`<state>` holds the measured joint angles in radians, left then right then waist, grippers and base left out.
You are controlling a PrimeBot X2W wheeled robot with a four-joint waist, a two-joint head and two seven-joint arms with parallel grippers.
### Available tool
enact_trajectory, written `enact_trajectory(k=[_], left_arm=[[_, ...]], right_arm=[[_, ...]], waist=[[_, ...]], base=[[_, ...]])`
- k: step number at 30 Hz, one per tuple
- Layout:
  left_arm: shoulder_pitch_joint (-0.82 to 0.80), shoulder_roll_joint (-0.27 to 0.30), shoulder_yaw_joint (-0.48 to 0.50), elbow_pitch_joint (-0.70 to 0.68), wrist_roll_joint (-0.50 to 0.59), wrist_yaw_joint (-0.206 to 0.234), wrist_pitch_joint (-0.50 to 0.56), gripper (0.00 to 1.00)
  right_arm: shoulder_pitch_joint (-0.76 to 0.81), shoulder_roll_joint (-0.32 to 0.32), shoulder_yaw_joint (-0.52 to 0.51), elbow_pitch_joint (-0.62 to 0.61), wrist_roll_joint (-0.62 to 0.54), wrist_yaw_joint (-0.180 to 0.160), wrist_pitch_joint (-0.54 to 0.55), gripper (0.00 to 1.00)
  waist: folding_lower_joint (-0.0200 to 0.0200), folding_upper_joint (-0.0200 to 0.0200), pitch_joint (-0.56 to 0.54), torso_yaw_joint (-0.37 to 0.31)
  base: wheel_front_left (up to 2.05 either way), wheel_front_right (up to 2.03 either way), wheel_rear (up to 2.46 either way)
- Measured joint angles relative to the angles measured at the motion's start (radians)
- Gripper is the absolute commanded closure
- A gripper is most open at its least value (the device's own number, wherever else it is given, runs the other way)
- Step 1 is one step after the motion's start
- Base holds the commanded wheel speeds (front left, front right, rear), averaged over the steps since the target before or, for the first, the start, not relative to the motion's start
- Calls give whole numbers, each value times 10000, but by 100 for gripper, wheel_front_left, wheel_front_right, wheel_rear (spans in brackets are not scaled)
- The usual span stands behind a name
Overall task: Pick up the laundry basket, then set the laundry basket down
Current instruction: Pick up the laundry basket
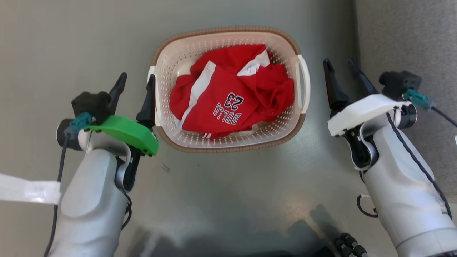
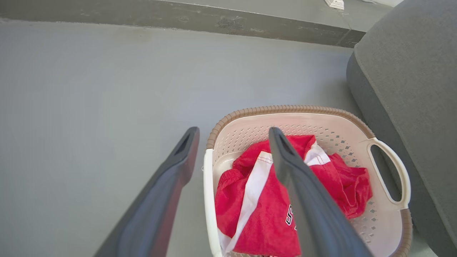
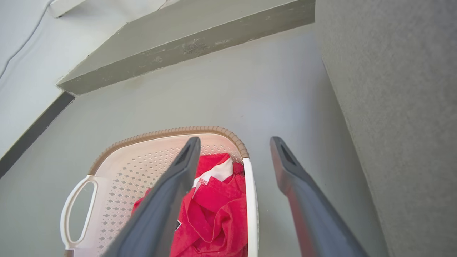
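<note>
**Flanking the laundry basket (image 1: 178, 57), both grippers are held open and empty**

The laundry basket is set upright on the grey floor (image 1: 53, 43). A crumpled red jersey (image 1: 232, 96), printed "BULLS 23", is heaped inside it. Grey upholstered furniture (image 1: 403, 35) is seen just beyond the basket's right side.

The left gripper (image 1: 137, 76) is placed at the basket's left side with its fingers spread wide, and nothing is held between them. In the head view its inner finger is laid against the basket's white left handle (image 1: 157, 110), while its outer finger is kept outside the basket, over the floor. In the left wrist view the handle's white edge is seen between the two fingers. Whether the inner finger actually touches the handle cannot be told.

The right gripper (image 1: 338, 62) is positioned to the right of the basket, also spread wide and holding nothing. In the head view a strip of floor is left between its inner finger and the basket's right handle (image 1: 304, 84), so no contact is made there.
</note>
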<state>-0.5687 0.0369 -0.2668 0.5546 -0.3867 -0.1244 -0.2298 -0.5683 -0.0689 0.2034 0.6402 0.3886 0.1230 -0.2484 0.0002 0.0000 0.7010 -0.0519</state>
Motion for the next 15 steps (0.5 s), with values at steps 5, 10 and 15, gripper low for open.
enact_trajectory(k=[5,10,15], left_arm=[[-588,2,-63,667,-280,0,109,0],[-1185,-4,-198,1244,-529,0,236,0],[-1657,-8,-196,1858,-767,0,316,0]], right_arm=[[-707,17,136,500,-2,0,44,0],[-1175,29,324,999,-2,0,105,0],[-1581,33,395,1513,46,0,111,0]], waist=[[0,0,504,72],[0,0,976,125],[0,0,1401,153]], base=[[0,0,0],[0,0,0],[0,0,0]])
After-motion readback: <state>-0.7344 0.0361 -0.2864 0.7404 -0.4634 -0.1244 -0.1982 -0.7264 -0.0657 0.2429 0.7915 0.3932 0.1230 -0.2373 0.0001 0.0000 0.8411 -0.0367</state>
